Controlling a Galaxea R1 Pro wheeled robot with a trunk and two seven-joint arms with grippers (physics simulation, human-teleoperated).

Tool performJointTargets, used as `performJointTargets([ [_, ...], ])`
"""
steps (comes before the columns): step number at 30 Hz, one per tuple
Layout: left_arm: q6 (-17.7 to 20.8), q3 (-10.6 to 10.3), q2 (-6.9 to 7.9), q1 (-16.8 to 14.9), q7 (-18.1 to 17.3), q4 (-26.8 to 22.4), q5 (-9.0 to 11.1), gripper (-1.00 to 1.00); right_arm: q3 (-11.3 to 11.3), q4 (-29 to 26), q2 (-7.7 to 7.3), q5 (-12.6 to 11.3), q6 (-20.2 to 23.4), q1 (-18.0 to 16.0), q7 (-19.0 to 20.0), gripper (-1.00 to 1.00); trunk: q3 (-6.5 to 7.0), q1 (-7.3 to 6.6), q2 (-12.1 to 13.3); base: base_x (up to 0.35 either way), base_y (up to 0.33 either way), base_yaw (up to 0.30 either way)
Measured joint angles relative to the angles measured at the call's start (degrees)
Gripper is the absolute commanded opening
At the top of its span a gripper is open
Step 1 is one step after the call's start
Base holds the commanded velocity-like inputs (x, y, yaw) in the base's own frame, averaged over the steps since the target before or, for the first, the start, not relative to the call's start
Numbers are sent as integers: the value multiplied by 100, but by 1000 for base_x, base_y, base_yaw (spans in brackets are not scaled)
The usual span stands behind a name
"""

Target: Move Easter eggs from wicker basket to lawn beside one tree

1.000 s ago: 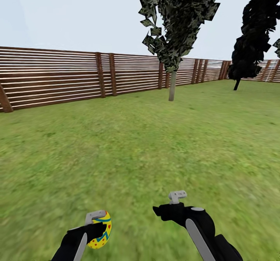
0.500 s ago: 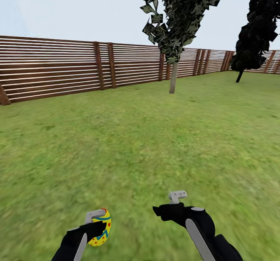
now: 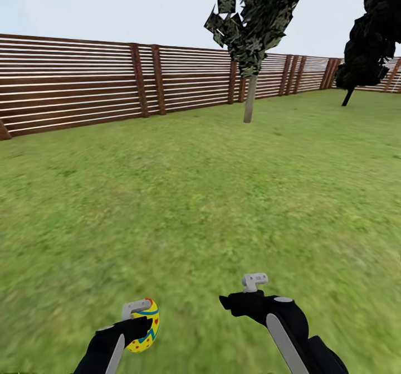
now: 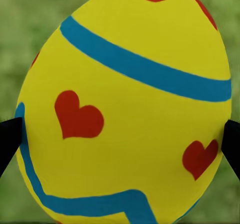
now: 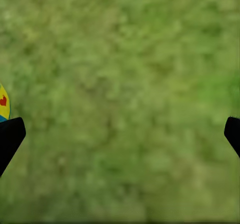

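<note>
Green grass pretty much everywhere, the lawn (image 3: 195,195) runs flat all the way out to a brown slatted fence (image 3: 72,84) that wraps around the back of the yard. Pale sky above it.

Straight ahead near the fence stands a tree with a thin pale trunk (image 3: 250,98) and a ragged dark-green crown, and off to the right there's a second, almost black tree (image 3: 370,34) leaning a bit (its top is cut off by the frame edge).

Down at the bottom of the head view you get both arms. The left gripper (image 3: 139,321) is clamped on an egg (image 3: 145,325), bright yellow with blue bands and little red marks. In the left wrist view that egg (image 4: 125,109) is huge and close: red hearts, a blue stripe across the upper part and a blue zigzag lower down, with a dark fingertip pressed against each side. It hangs above the grass, not touching it.

The right gripper (image 3: 253,282) is held out just beside it at about the same height, carrying nothing. In the right wrist view its two dark fingertips (image 5: 10,136) sit far apart at opposite edges with blurry grass between them, so it's spread wide. A sliver of the yellow egg (image 5: 3,102) peeks in at the edge there too.
</note>
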Motion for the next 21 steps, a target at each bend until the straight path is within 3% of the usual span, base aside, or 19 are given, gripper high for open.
performJointTargets([
  [21, 0, 0, 0, 0, 0, -7, 0, -100, 3, 0, 17, -4, 0, 0, 0, 100, -466, 54, -28, 0, 0, 0],
])
